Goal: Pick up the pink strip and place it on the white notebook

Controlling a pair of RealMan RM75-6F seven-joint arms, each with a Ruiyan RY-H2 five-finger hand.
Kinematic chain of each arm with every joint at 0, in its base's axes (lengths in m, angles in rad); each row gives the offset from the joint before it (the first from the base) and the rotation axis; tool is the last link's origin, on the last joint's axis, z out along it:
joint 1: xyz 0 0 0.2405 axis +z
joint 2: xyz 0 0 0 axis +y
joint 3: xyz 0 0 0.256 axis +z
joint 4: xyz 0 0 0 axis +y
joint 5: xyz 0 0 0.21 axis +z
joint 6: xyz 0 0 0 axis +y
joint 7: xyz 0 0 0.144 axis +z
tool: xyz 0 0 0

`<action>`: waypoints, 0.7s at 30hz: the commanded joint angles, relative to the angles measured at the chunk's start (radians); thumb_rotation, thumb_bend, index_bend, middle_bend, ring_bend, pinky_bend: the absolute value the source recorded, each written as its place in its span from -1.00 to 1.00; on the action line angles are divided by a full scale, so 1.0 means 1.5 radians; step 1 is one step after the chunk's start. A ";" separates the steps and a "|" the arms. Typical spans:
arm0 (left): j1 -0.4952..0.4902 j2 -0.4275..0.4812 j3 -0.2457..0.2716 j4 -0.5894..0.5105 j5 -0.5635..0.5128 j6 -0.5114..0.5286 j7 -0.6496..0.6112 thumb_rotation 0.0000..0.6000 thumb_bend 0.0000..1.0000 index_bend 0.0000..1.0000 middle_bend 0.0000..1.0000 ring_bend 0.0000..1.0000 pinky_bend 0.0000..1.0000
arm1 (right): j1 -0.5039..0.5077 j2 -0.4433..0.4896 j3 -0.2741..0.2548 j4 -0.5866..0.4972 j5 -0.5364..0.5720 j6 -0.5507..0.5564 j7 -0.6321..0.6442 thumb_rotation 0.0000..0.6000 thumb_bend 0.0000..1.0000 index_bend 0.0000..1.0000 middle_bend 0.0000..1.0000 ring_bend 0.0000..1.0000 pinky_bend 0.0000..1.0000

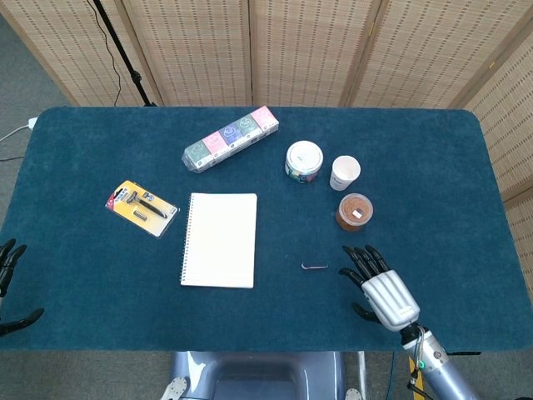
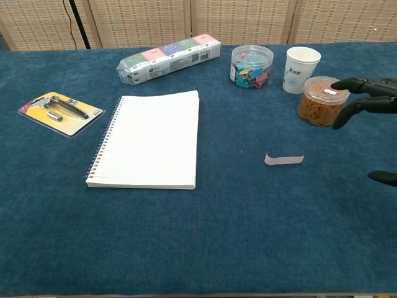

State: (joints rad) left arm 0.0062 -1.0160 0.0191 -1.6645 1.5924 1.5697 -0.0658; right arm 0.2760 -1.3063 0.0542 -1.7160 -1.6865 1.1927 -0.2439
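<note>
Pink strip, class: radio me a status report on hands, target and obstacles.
Right hand open, beside the small pink paper strip, not touching. Left hand open at table edge. White spiral notebook bare. Path clear.

The right robot hand [image 1: 385, 293] had a ribbed silver metallic back shell and slim black fingers [image 1: 363, 261] with a black thumb. A small dark marking sat near the shell's wrist end; it was too small to read. Below it, a grey-blue forearm carried a small green spot. The left robot hand [image 1: 8, 283] showed only black fingers at the frame edge.
</note>
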 commanded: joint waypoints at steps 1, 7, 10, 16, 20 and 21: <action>0.000 0.001 0.000 0.001 0.000 0.002 -0.003 1.00 -1.00 -1.00 -1.00 -1.00 -1.00 | 0.022 -0.030 0.015 0.014 0.030 -0.029 -0.014 1.00 -0.33 -0.40 -1.00 -1.00 -1.00; -0.001 0.003 -0.001 0.001 -0.003 -0.001 -0.009 1.00 -1.00 -1.00 -1.00 -1.00 -1.00 | 0.048 -0.077 0.029 0.032 0.081 -0.069 -0.051 1.00 -0.33 -0.37 -1.00 -1.00 -1.00; -0.001 0.004 -0.002 0.001 -0.004 -0.002 -0.009 1.00 -1.00 -1.00 -1.00 -1.00 -1.00 | 0.058 -0.096 0.036 0.042 0.108 -0.085 -0.069 1.00 -0.33 -0.33 -1.00 -1.00 -1.00; -0.002 0.007 -0.004 0.000 -0.011 -0.005 -0.017 1.00 -1.00 -1.00 -1.00 -1.00 -1.00 | 0.079 -0.131 0.060 0.066 0.173 -0.105 -0.097 1.00 -0.32 -0.29 -1.00 -1.00 -1.00; -0.003 0.008 -0.004 0.000 -0.012 -0.007 -0.020 1.00 -1.00 -1.00 -1.00 -1.00 -1.00 | 0.094 -0.147 0.071 0.081 0.209 -0.111 -0.110 1.00 -0.28 -0.28 -1.00 -1.00 -1.00; -0.003 0.008 -0.004 0.000 -0.012 -0.007 -0.020 1.00 -1.00 -1.00 -1.00 -1.00 -1.00 | 0.097 -0.150 0.073 0.084 0.217 -0.112 -0.111 1.00 -0.27 -0.27 -1.00 -1.00 -1.00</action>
State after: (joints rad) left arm 0.0018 -1.0037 0.0125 -1.6641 1.5741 1.5600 -0.0956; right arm 0.4117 -1.5213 0.1550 -1.6005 -1.3767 1.0305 -0.4032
